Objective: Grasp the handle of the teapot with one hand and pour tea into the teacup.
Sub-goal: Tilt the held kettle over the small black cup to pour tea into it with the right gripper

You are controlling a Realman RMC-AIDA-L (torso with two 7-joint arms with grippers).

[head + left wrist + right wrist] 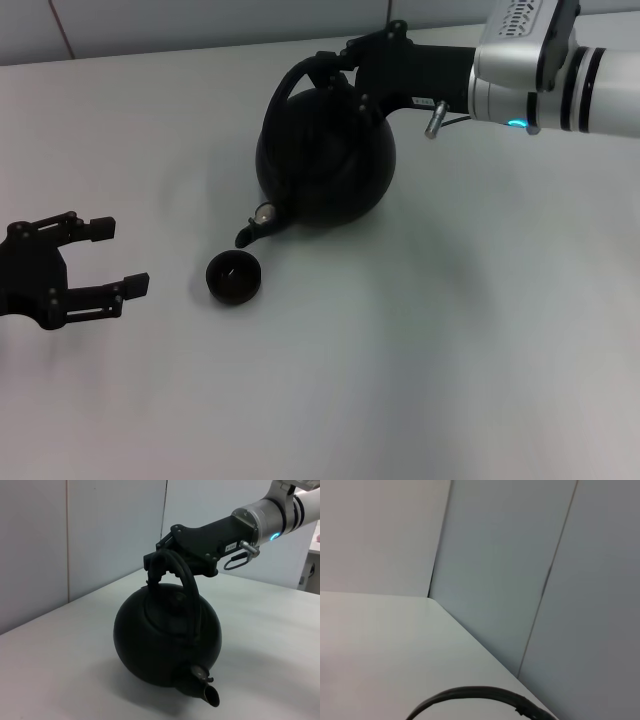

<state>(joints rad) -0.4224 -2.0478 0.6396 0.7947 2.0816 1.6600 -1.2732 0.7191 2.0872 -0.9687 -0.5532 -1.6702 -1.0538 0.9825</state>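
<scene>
The black teapot (325,160) is tipped forward, its spout (258,225) pointing down just beyond the rim of the small dark teacup (234,277) on the table. My right gripper (342,66) reaches in from the right and is shut on the arched handle (290,85). From the left wrist view, the teapot (165,635) hangs below that gripper (161,562), with the handle (189,582) and spout (207,691) toward the camera. In the right wrist view, only an arc of the handle (470,695) shows. My left gripper (118,257) rests open left of the teacup, holding nothing.
A white table (450,350) carries the teacup. Pale wall panels (100,540) stand behind its far edge. The silver right forearm (540,75) crosses the upper right of the head view.
</scene>
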